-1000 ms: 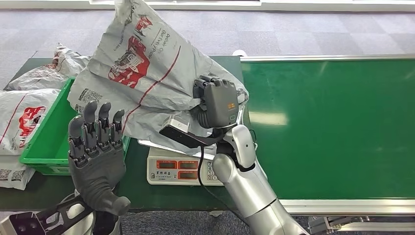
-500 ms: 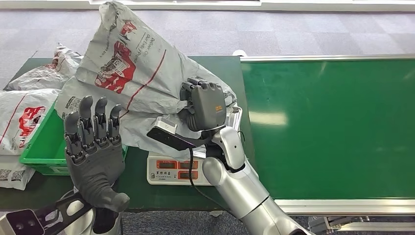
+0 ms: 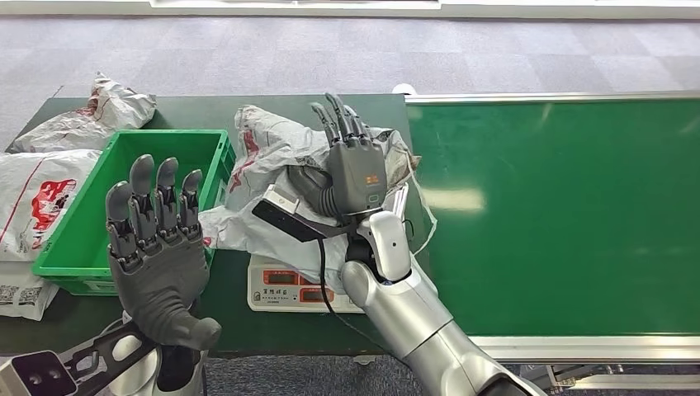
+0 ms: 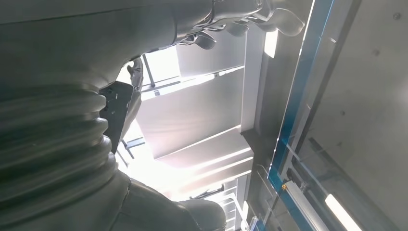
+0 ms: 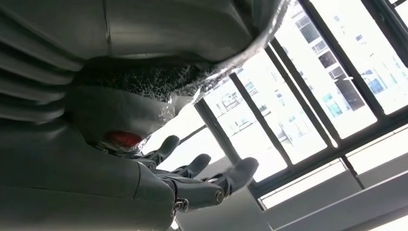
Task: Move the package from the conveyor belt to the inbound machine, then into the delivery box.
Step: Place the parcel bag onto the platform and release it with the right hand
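A second ago our right hand [image 3: 351, 169] was holding the package [image 3: 272, 177] high; now its fingers are spread and the package lies slumped on the scale [image 3: 289, 285], just right of the green box [image 3: 78, 239]. Our left hand [image 3: 157, 247] is raised, open and empty — so we judge the weighing stop reached, the box transfer still ahead.

Crumpled grey package [image 3: 276, 177] with red print, slumped over scale [image 3: 301, 285], beside green box [image 3: 87, 223].
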You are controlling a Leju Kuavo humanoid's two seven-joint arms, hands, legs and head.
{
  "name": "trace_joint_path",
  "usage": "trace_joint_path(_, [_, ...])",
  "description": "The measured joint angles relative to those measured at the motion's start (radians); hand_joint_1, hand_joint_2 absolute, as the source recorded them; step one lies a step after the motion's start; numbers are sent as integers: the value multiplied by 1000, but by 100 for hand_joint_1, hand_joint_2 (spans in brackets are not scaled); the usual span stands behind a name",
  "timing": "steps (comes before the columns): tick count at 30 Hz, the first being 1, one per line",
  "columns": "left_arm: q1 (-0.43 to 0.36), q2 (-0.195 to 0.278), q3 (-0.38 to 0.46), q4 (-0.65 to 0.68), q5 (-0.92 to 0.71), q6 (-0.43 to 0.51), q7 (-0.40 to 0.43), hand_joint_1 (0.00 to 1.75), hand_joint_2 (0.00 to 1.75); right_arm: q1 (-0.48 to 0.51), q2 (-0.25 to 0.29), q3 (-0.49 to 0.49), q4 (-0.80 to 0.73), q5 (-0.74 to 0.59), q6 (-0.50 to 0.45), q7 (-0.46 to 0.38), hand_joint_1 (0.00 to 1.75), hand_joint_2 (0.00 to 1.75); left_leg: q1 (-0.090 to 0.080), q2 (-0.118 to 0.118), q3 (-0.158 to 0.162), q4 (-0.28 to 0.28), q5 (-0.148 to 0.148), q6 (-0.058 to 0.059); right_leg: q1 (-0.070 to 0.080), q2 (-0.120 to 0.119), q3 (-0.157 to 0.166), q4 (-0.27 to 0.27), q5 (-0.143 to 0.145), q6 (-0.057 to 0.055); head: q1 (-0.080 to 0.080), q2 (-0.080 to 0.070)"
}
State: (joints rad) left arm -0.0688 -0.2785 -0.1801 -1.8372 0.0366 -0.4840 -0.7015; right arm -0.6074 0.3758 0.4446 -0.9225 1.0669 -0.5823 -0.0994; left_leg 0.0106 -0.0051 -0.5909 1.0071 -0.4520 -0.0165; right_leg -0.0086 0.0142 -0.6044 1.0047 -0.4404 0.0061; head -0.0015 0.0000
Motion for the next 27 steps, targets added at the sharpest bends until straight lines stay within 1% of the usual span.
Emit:
trace_joint_path(4, [-3,0,0,0,0,9,0,0,175,-7,0,0,13,20,-24,11,0,0,0,0,0,0,0,0,0,0,0,0,0,0,0,0])
trace_joint_path(10, [-6,0,0,0,0,34,0,0,175,-11,0,0,28,104,-100,58,0,0,0,0,0,0,0,0,0,0,0,0,0,0,0,0])
trace_joint_path(14, [-8,1,0,0,0,43,0,0,175,-14,-1,-7,29,146,-102,89,0,0,0,0,0,0,0,0,0,0,0,0,0,0,0,0])
trace_joint_path(17, [-10,3,0,0,-1,53,0,0,175,-17,-2,-17,30,175,-53,128,0,0,0,0,0,0,0,0,0,0,0,0,0,0,0,0])
trace_joint_path(22, [-17,11,0,1,-3,59,0,0,175,-40,-2,-27,66,236,169,295,0,0,0,0,0,0,0,0,0,0,0,0,0,0,0,0])
trace_joint_path(24, [-19,14,0,2,-3,58,0,0,175,-49,-3,-27,85,249,211,335,0,0,0,0,0,0,0,0,0,0,0,0,0,0,0,0])
trace_joint_path(27, [-20,18,0,6,-3,58,0,0,175,-66,-4,-28,115,260,229,364,0,0,0,0,0,0,0,0,0,0,0,0,0,0,0,0])
